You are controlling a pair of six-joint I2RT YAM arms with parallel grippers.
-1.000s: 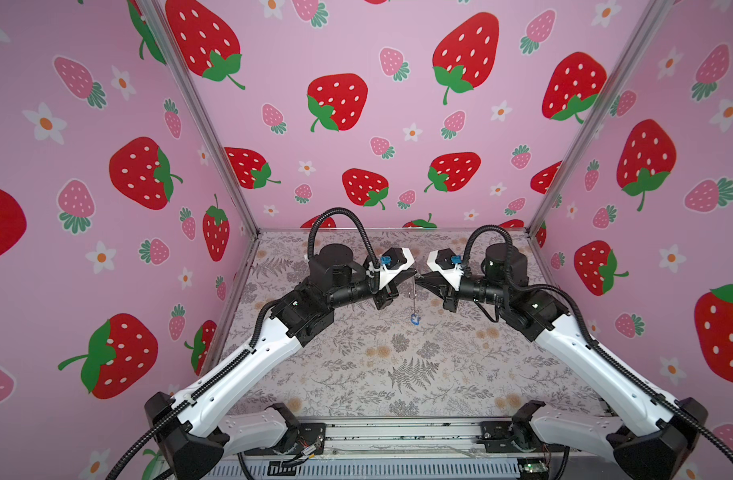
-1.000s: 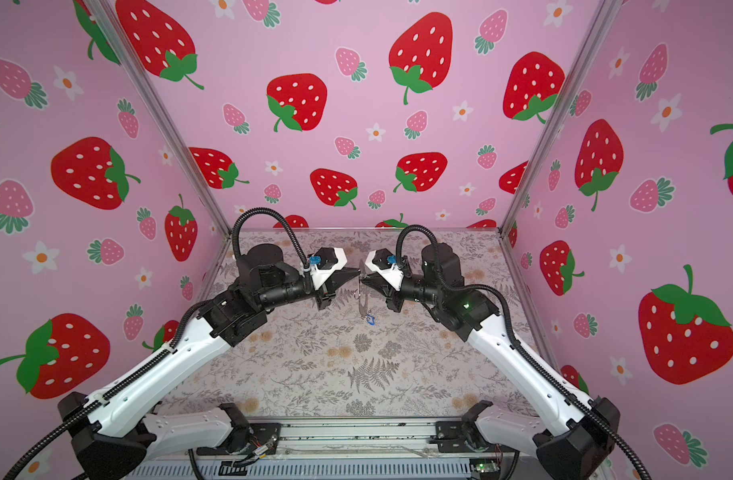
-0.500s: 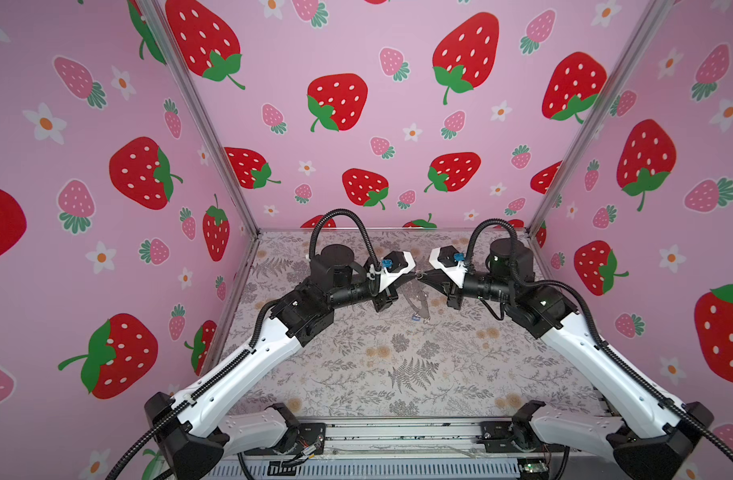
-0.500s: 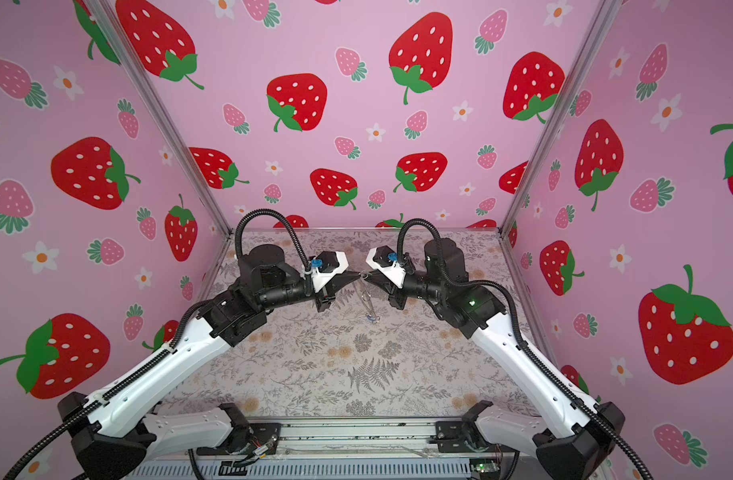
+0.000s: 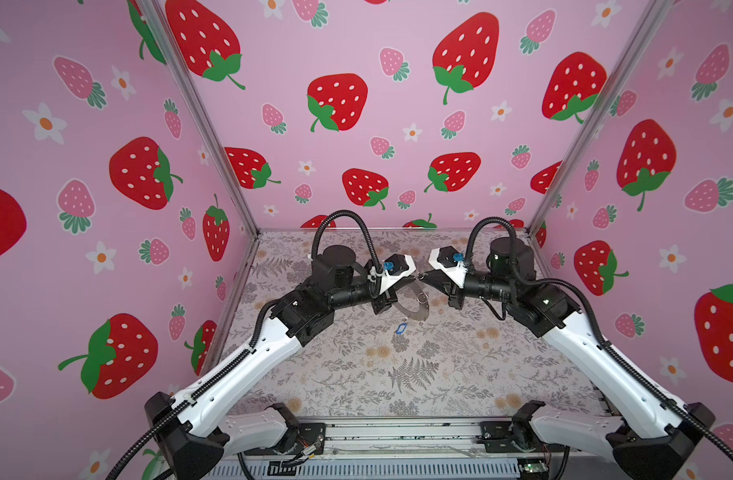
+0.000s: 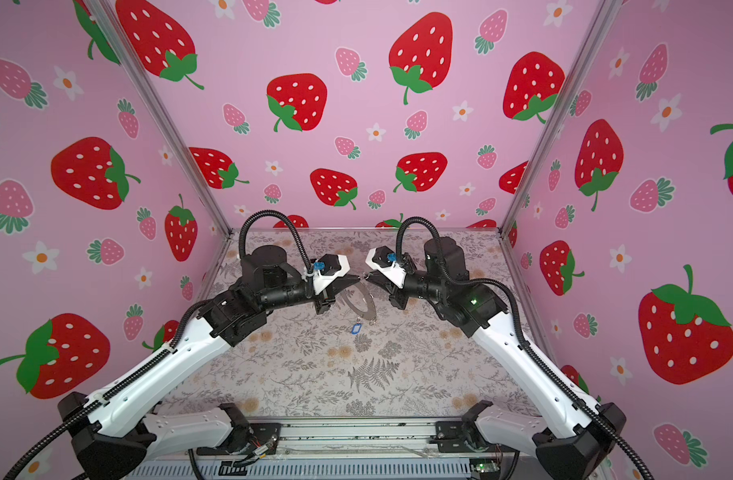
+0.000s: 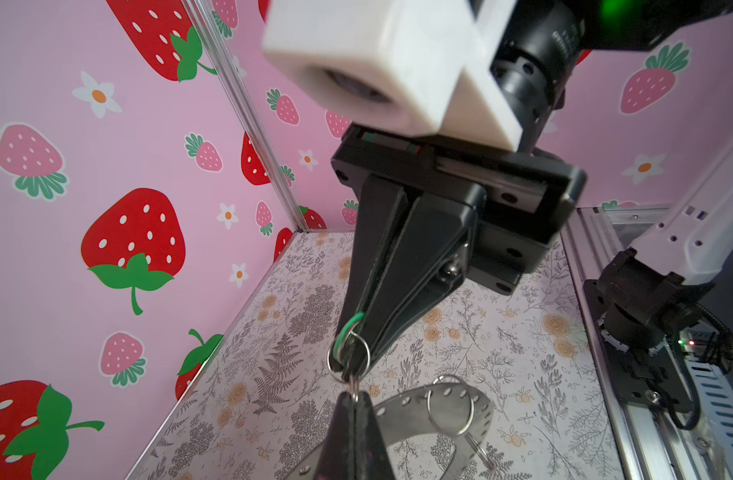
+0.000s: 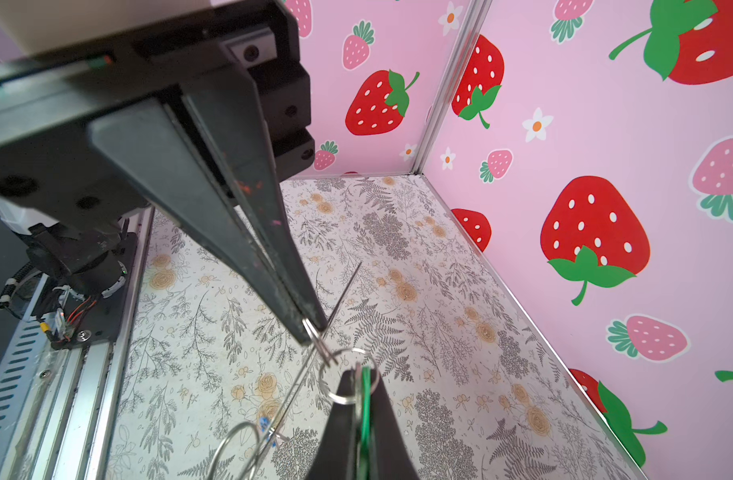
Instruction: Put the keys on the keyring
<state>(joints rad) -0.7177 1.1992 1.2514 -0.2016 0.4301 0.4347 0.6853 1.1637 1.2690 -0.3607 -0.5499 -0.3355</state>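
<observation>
In both top views my two grippers meet tip to tip above the middle of the mat. My left gripper (image 5: 414,277) (image 7: 353,395) is shut on a small wire ring of the keyring (image 5: 412,314) (image 7: 439,401), a wide flat grey band with small holes that hangs below it. The blue key (image 5: 400,328) (image 6: 355,328) dangles from the keyring on a small split ring (image 7: 450,405). My right gripper (image 5: 426,277) (image 8: 362,374) is shut on the green key (image 8: 365,399). That key's small wire ring (image 8: 344,376) touches the left fingertips (image 8: 313,328).
A floral mat (image 5: 398,374) covers the floor, closed in by pink strawberry walls on three sides. A metal rail (image 5: 398,436) with both arm bases runs along the front edge.
The keyring has swung from hanging edge-on to showing its flat face in the top views. My right gripper has stayed close to the left gripper's tip with the green key.
</observation>
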